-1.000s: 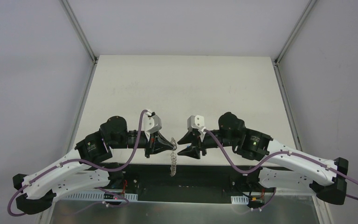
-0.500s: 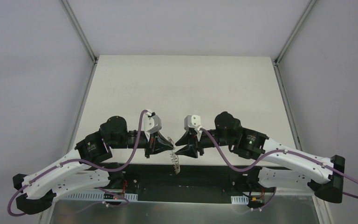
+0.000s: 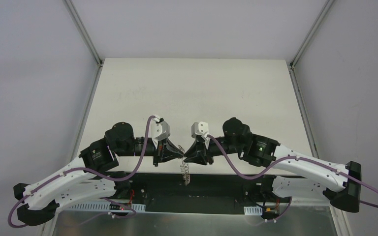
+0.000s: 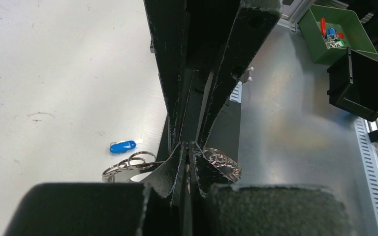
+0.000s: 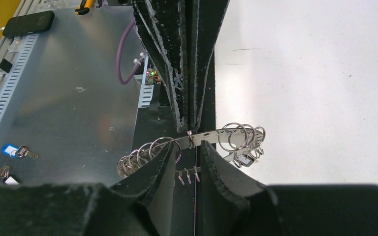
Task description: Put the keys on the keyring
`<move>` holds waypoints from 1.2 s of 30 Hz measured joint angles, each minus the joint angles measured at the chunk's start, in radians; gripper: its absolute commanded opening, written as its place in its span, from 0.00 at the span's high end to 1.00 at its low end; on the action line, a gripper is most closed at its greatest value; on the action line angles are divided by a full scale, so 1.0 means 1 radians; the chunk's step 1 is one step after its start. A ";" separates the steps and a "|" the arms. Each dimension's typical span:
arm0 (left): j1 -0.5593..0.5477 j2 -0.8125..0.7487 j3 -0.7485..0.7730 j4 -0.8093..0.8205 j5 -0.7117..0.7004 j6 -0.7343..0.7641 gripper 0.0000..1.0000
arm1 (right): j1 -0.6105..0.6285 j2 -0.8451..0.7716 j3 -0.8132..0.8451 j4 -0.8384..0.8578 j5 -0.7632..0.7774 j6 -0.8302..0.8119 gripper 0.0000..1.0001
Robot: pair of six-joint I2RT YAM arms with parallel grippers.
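The left end effector (image 4: 187,147) is clenched on the keyring (image 5: 209,134). It pinches the flat band at one spot, so the ring hangs in the air over the near edge of the desk (image 3: 197,93). The right end effector (image 5: 187,145) meets it tip to tip. Its fingers (image 5: 216,162) stand a little apart, with nothing clamped between them. The band crosses just past their tips, and I cannot tell if they touch the metal. Silver wire loops (image 5: 241,136) fan out along the band on both sides of the grip, and a few small ones hang below it. One key with a blue tag (image 4: 123,146) lies flat on the desk, apart from the ring.
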 measured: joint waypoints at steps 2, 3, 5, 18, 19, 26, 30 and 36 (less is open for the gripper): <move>0.000 0.000 0.000 0.000 0.004 0.000 1.00 | 0.000 0.004 0.000 0.000 -0.005 0.001 0.81; 0.000 0.000 0.000 0.000 0.005 0.000 1.00 | 0.000 0.006 0.000 0.000 -0.006 0.002 0.82; 0.000 0.000 0.000 0.000 0.005 0.000 1.00 | 0.000 0.007 0.000 0.005 -0.008 0.003 0.86; 0.000 -0.005 0.000 0.001 0.012 0.000 1.00 | 0.000 0.012 0.000 0.017 -0.015 0.006 1.00; 0.000 -0.006 0.000 0.001 0.012 0.000 0.99 | 0.000 0.012 0.000 0.017 -0.014 0.006 1.00; 0.000 -0.051 -0.003 0.014 0.013 -0.004 0.65 | 0.001 -0.009 0.003 0.010 0.002 0.035 1.00; 0.000 -0.104 -0.008 0.029 0.012 -0.004 0.59 | 0.001 -0.013 0.039 -0.027 0.013 0.073 1.00; 0.000 -0.099 -0.011 0.038 0.010 -0.002 0.55 | 0.001 -0.011 0.081 -0.060 0.013 0.122 1.00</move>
